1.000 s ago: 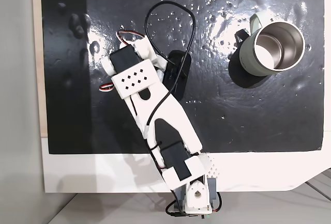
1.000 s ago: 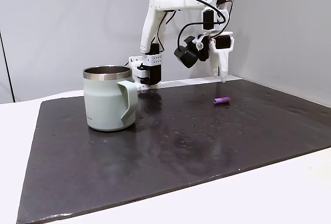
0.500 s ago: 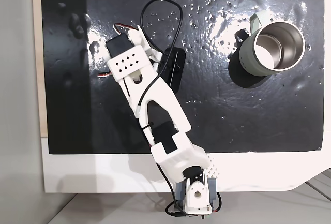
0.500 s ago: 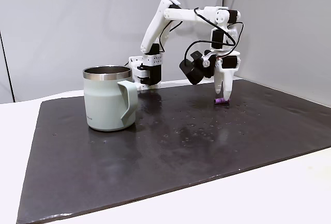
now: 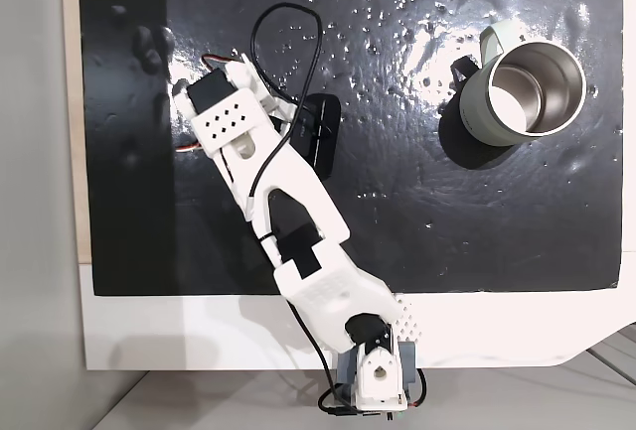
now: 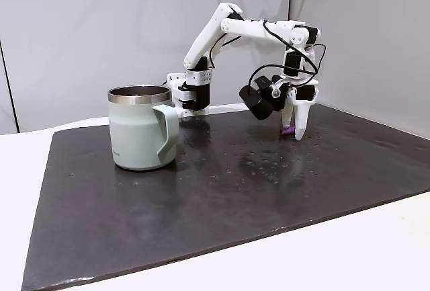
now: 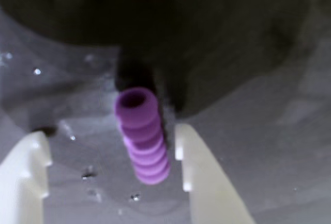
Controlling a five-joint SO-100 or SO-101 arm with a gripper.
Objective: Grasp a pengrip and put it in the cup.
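In the wrist view the pengrip (image 7: 141, 135) lies on the dark mat (image 7: 269, 146), a purple ribbed tube with its open end turned toward the top of the picture. Two white fingers come up from the bottom edge, one at the left (image 7: 28, 175) and one at the right (image 7: 199, 175), so the gripper (image 7: 111, 151) is spread apart with the pengrip between them. The pengrip is just beside the right finger, perhaps touching it, but the picture is blurred there. The left finger is well apart from it. The mat shines grey around the tube and is dark above it.
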